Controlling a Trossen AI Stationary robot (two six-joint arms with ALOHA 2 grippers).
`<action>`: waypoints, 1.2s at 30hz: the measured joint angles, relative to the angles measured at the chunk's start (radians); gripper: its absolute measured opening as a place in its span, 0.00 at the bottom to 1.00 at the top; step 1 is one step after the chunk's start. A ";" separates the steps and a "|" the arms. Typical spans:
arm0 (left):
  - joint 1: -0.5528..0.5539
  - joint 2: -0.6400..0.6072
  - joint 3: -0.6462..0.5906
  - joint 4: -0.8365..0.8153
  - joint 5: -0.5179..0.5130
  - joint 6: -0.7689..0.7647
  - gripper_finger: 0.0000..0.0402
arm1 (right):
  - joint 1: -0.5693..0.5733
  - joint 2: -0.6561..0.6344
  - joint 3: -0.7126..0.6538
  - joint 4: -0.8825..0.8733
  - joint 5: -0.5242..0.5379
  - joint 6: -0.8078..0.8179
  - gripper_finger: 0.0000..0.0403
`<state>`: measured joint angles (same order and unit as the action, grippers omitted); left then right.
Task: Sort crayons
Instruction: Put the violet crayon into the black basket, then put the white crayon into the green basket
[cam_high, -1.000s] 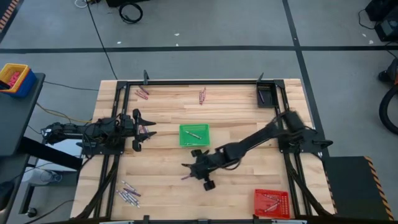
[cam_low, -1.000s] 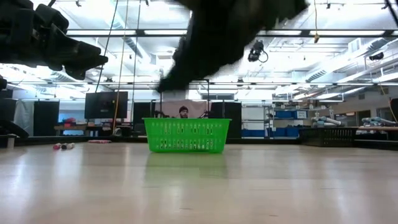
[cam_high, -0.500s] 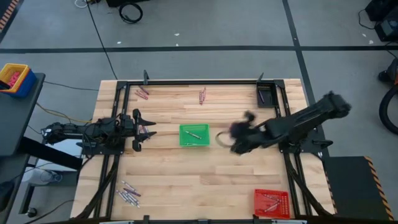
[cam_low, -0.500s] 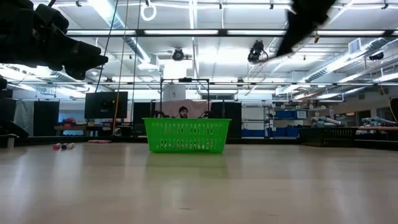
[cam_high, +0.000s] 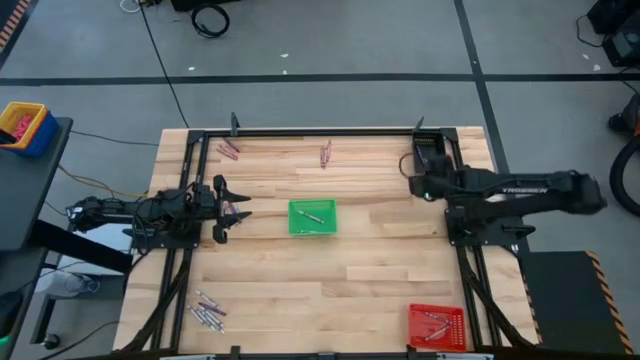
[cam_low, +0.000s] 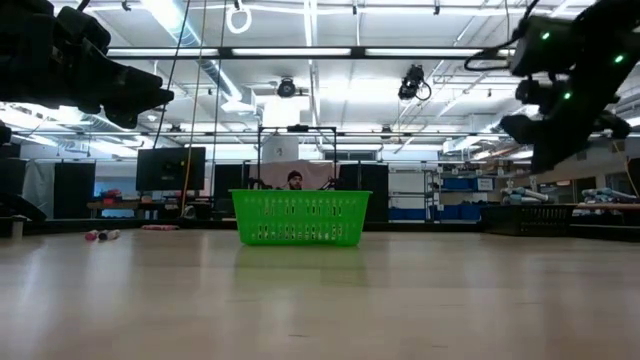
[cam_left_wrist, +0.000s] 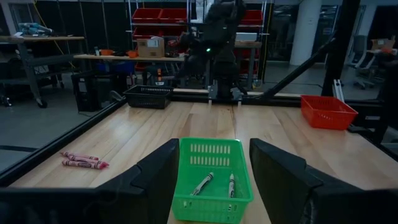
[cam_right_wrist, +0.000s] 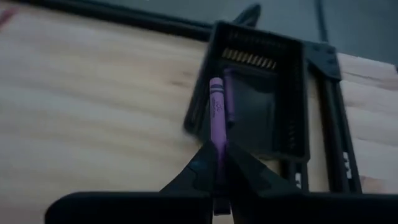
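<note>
My right gripper (cam_high: 418, 186) hangs beside the dark tray (cam_high: 430, 152) at the table's far right, shut on a purple crayon (cam_right_wrist: 216, 112). Another purple crayon (cam_right_wrist: 227, 99) lies in that tray. My left gripper (cam_high: 232, 208) waits open and level at the table's left, facing the green tray (cam_high: 313, 216), which holds two crayons (cam_left_wrist: 214, 183). Loose crayons lie flat on the table at the far left (cam_high: 230, 150), the far middle (cam_high: 325, 153) and the near left (cam_high: 207, 312). The red tray (cam_high: 436, 324) holds several crayons. My right gripper pinches the purple crayon's near end (cam_right_wrist: 217, 148) between its two fingers. The crayon lies along the fingers and sticks out ahead of them. The fingers slant downward. The crayon is lifted clear, its free end over the dark tray's edge.
Black rails (cam_high: 320, 132) frame the table top. The wood between the green tray and the dark tray is bare. Off the table's left stands a blue and yellow bin (cam_high: 22, 125). In the low view a person (cam_low: 295, 179) shows far behind the green tray (cam_low: 300, 217).
My right gripper has swung from the table's near middle, past the green tray, to the dark tray at the far right. Its wrist has rolled on the way.
</note>
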<state>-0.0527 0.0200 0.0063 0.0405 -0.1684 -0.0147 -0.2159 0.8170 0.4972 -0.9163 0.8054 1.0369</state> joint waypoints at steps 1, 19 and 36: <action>0.000 0.000 0.000 0.000 0.000 0.000 0.52 | -0.047 0.002 -0.010 0.040 0.000 -0.039 0.07; 0.000 0.000 0.000 0.000 0.000 0.000 0.52 | -0.558 0.354 -0.042 0.599 -0.164 -0.385 0.12; 0.000 0.000 0.000 0.000 0.000 0.000 0.52 | -0.383 0.214 -0.042 0.832 -0.291 -0.559 0.33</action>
<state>-0.0528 0.0198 0.0066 0.0403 -0.1684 -0.0147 -0.5993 1.0309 0.4554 -0.0845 0.5145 0.4778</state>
